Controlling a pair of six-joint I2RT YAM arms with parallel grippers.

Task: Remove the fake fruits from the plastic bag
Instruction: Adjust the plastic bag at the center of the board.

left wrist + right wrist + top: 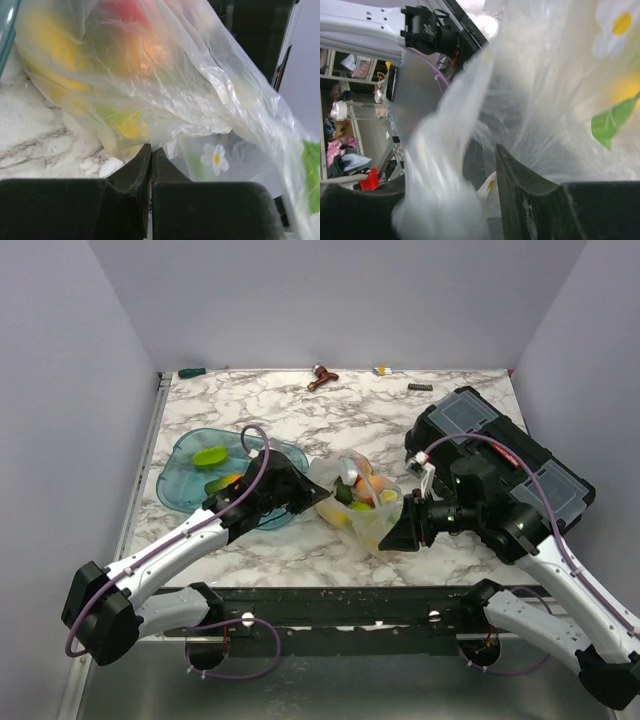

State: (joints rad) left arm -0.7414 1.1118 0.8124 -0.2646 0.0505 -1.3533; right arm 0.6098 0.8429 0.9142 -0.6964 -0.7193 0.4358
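**Both pincers at the plastic bag, fruits inside**

From above, the plastic bag (375, 525) lies mid-table (400, 410) with the fake fruits (355, 490) heaped inside. The left pincer (305, 492) is at its left edge beside the teal tray (180, 490), and the right pincer (402, 530) is at its right edge. The left wrist view shows that pincer's fingertips (140, 167) pressed together, apparently nipping a fold of film below the fruits. The right wrist view shows its fingers (520, 195) apart, with a blurred fold of film between them, not clamped. To do this step well, I judge, the right should close on film alone. Then both should draw apart gently, widening the mouth without tearing it or spilling fruit.
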